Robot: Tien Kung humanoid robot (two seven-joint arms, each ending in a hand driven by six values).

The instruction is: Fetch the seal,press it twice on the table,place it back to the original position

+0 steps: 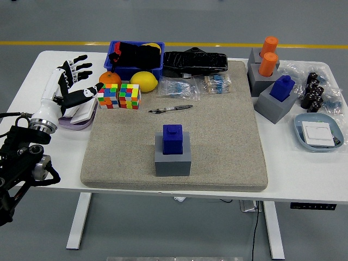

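A blue seal [173, 140] stands upright in its grey block holder [173, 159] near the front middle of the beige mat [217, 130]. My left hand [73, 81] hovers over the table's left side, well to the left of the seal, with its fingers spread and nothing in them. A second blue seal [282, 87] sits in a grey holder [275, 106] at the right. The right arm does not show.
Two colour cubes [119, 95], an orange [110, 78], a lemon [144, 81] and a blue bin [135, 58] lie at the back left. A pen [171, 109] lies mid-mat. Orange seals [268, 56], black bottles [314, 89] and a blue dish [318, 132] stand right.
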